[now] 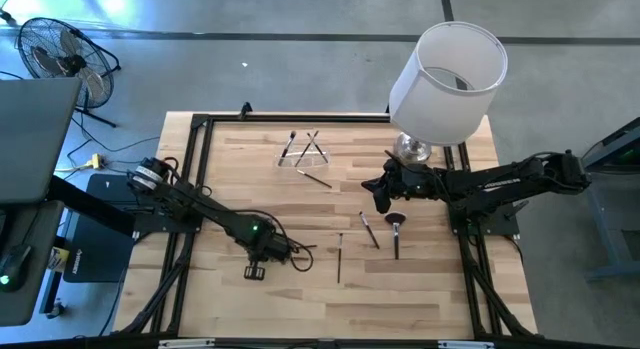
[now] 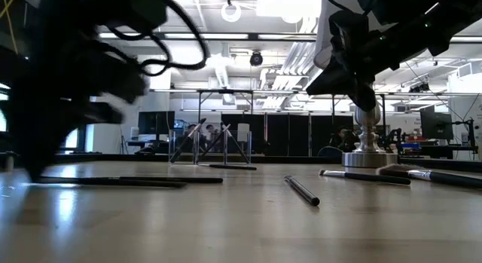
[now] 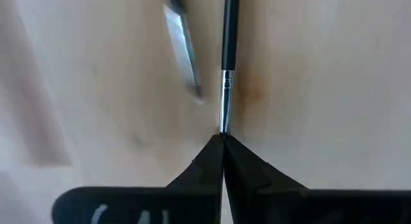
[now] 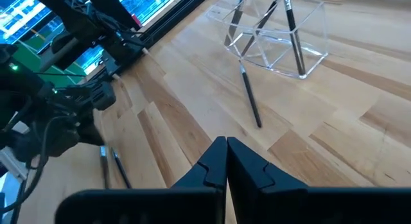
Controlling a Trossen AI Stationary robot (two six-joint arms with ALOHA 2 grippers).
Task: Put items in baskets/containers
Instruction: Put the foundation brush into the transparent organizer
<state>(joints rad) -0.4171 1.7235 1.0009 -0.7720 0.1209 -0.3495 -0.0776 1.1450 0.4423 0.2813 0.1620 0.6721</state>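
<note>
Progress, my read: early. Clear holder (image 1: 305, 151) at far middle of surface (image 1: 420, 289) has roughly three brushes in it; one brush (image 1: 316, 178) lies just beside.

Left gripper (image 3: 222, 139) — fingers pressed together, pinching silver-ferruled brush (image 3: 227, 70) by its tip.

Right gripper (image 4: 226, 147) hovers, fingers pressed together, empty.

Fluffy brush (image 1: 396, 232) and neighbours lie loose.

Exact count unclear — left arm blurred in low view.
</note>
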